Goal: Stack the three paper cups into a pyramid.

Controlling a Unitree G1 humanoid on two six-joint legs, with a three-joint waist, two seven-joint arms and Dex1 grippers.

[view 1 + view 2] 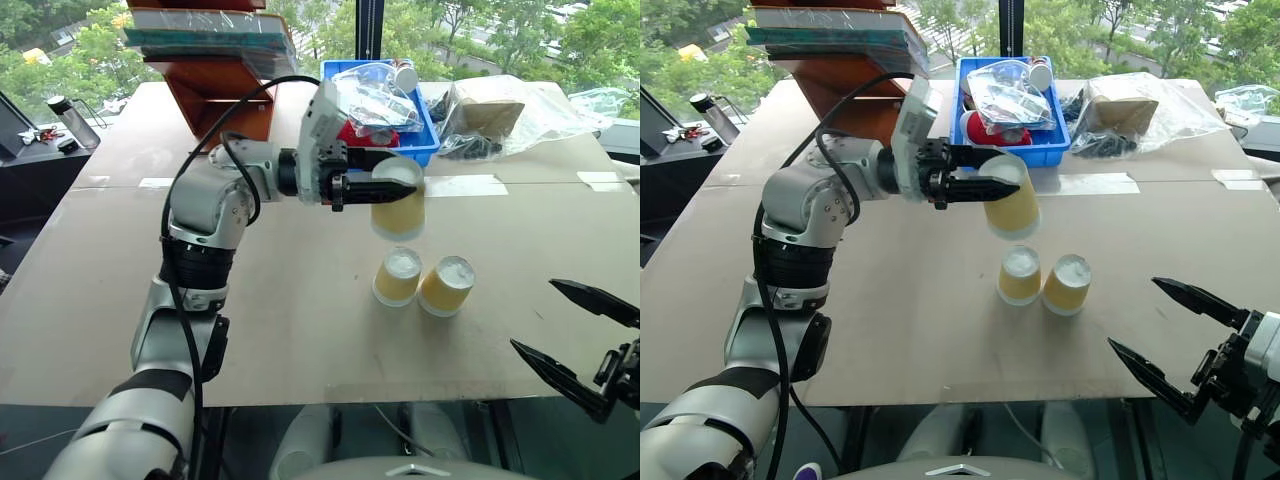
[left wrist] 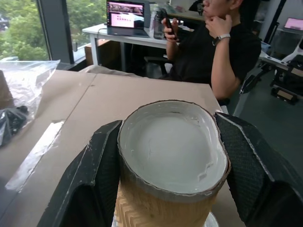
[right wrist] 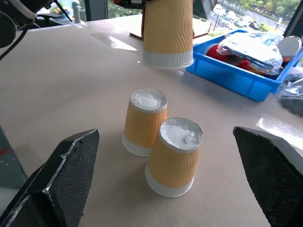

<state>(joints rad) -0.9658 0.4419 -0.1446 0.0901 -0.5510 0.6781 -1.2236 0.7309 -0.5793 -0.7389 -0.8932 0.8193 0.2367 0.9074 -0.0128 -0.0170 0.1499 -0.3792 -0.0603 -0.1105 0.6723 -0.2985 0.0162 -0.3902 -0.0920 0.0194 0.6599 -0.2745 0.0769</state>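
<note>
Two cups (image 1: 422, 281) stand inverted and touching, side by side on the table (image 1: 300, 330). The third cup (image 1: 398, 205), also base-up, is pinched at its base by the left gripper (image 1: 385, 185), which points level; the cup's axis is near vertical. It hangs above and slightly behind the pair, nearer the left one. The right gripper (image 1: 575, 345) is spread wide, empty, well right. A blue bin (image 1: 432, 140) sits behind; a person sits beyond the table.
</note>
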